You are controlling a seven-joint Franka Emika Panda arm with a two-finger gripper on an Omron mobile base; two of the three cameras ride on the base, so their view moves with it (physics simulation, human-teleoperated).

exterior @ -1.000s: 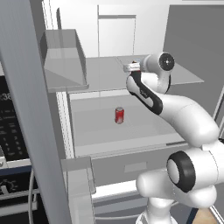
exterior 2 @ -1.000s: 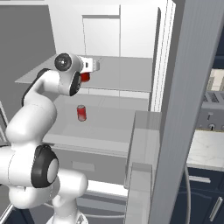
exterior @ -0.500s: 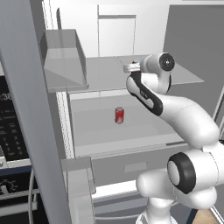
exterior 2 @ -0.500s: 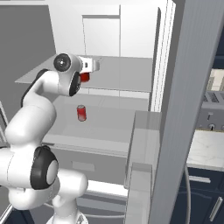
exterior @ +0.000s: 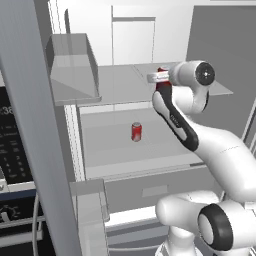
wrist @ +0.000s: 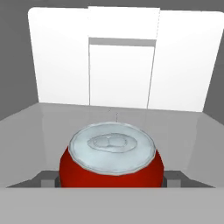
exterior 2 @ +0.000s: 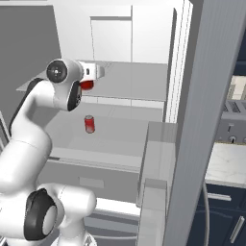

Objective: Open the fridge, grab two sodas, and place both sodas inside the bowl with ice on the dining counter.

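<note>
A: Straddling upper-shelf soda can (wrist: 112, 159) inside the fridge (exterior: 150, 35); jaws closed, can held between gripper (wrist: 112, 178) tips.
B: Risking slipping if held off-centre. Second can (exterior: 136, 131) waiting below jaws.

**Two red cans in the open fridge**

The fridge (exterior 2: 144, 57) stood open, white inside. One soda can (exterior 2: 89, 123) stood upright on a pale grey shelf (exterior 2: 120, 137), near its middle. The gripper (exterior 2: 94, 72) reached over the higher shelf (exterior 2: 129, 81), about midway across. A second red can (exterior 2: 86, 85) showed just under the hand.
</note>
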